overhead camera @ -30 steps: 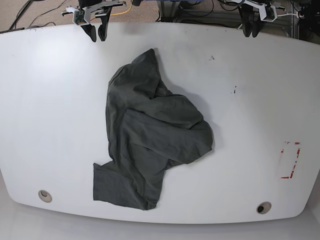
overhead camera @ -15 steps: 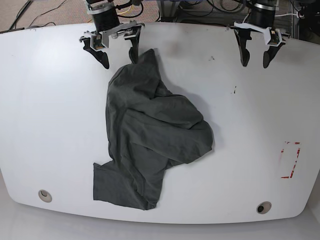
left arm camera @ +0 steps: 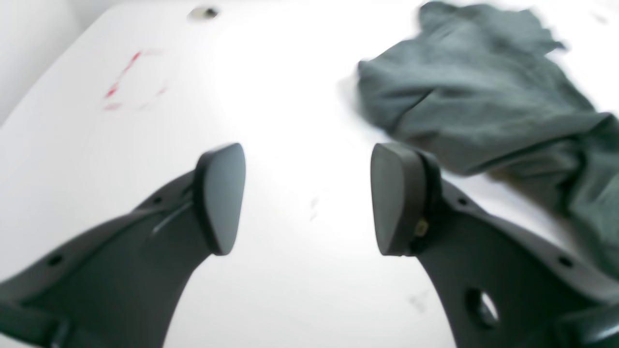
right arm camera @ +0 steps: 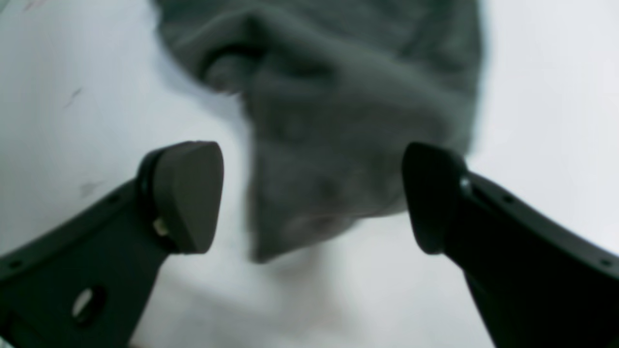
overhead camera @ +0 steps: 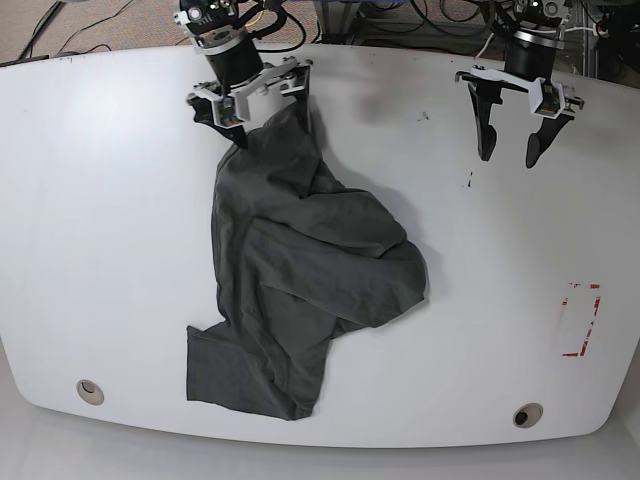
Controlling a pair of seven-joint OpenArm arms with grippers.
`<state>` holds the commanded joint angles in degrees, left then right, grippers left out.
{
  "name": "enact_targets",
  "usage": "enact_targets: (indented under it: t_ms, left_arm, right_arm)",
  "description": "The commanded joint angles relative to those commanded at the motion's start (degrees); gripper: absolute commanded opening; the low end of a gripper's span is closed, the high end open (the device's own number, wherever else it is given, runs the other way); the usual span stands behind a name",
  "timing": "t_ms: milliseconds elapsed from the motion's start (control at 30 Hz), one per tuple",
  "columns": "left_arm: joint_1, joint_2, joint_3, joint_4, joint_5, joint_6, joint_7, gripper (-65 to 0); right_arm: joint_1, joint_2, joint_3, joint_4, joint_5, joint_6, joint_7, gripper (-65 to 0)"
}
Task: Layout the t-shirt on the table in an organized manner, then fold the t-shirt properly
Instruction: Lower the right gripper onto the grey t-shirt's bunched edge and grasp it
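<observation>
The dark grey t-shirt (overhead camera: 300, 270) lies crumpled in a heap on the white table (overhead camera: 100, 200), with a narrow tip pointing to the far edge. My right gripper (overhead camera: 272, 130) stands open, its fingers straddling that far tip; in the right wrist view the cloth's tip (right arm camera: 338, 96) lies between the open right gripper (right arm camera: 312, 193), blurred, and I cannot tell whether it touches. My left gripper (overhead camera: 510, 158) hangs open over bare table, well to the right of the shirt. In the left wrist view the left gripper (left arm camera: 307, 198) holds nothing, and the t-shirt (left arm camera: 474, 96) lies beyond it on the right.
A red tape rectangle (overhead camera: 580, 320) marks the table near its right edge and shows again as red tape (left arm camera: 128, 79) in the left wrist view. Two grommet holes (overhead camera: 90, 391) (overhead camera: 527, 414) sit near the front edge. Small dark specks (overhead camera: 468, 181) lie near the left gripper. Cables run behind the table.
Both arms have come forward from the far edge over the table. The right gripper has opened and moved onto the shirt's far tip. The left gripper has opened too.
</observation>
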<state>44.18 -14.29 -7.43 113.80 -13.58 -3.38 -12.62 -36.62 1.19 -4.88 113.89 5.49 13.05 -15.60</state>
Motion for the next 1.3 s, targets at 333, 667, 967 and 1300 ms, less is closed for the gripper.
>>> enact_targets:
  t_ms: [333,667,967,1300]
  left_arm:
    - [-0.9,0.1,-0.2,-0.1,-0.1,0.0,1.7,-26.2]
    - [-1.0,0.3,0.0,-0.2,0.0,0.0,1.7,-26.2]
    - [-2.5,0.3,0.0,-0.2,0.0,0.1,1.8,-26.2]
    - [-3.7,0.4,0.0,-0.2,-0.1,0.1,1.8,-26.2]
  right_arm:
    - [2.5,1.1,-1.3,-4.9,-10.9,0.53,-3.6,-8.9]
    - [3.2,1.1,-1.4,-8.6,-11.8,0.79,-3.4,-8.9]
    - [3.3,-0.2,-1.2,-10.6,-8.8,4.22,-3.5,-8.9]
    - [6.9,1.3,-1.4,-14.9,-2.0,5.19,-3.3,-36.8]
